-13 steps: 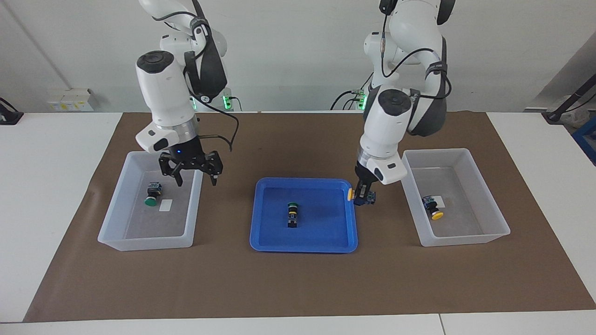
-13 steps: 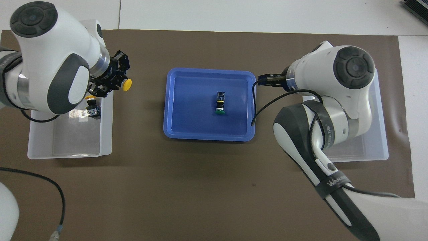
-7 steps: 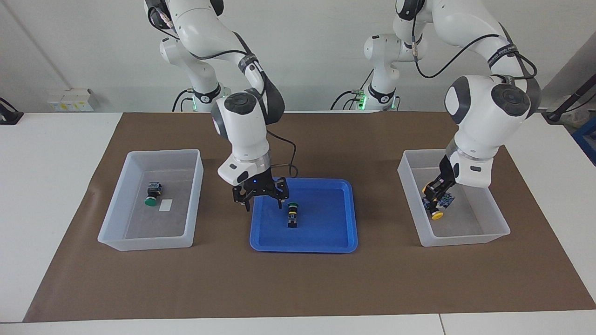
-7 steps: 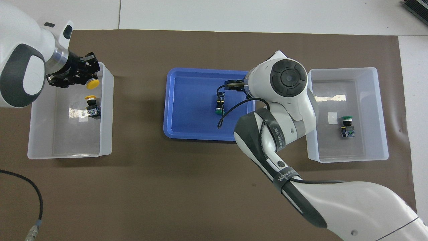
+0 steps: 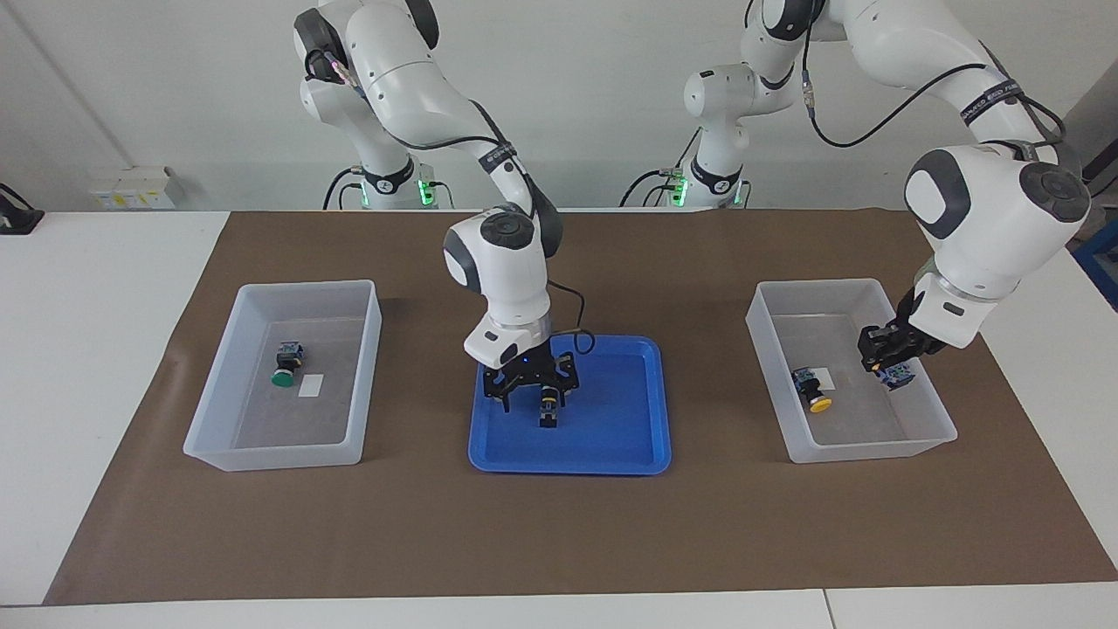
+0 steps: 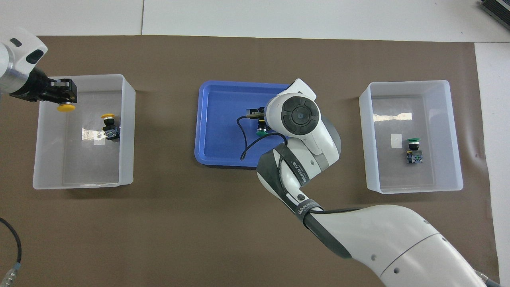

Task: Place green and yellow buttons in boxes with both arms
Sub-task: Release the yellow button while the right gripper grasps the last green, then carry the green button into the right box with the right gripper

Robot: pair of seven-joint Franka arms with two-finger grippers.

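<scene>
Left gripper (image 5: 884, 360) of yours clamps a yellow button (image 6: 65, 107) over the box (image 5: 935, 419). Right gripper (image 5: 530, 390), jaws spread, straddles the green button (image 5: 548, 406) in the blue tray (image 5: 611, 459).

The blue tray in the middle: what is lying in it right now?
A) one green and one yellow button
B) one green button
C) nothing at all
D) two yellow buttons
B: the only thing lying in the blue tray is one green button, with the open right gripper low around it; the left gripper holds a yellow button over its box.
</scene>
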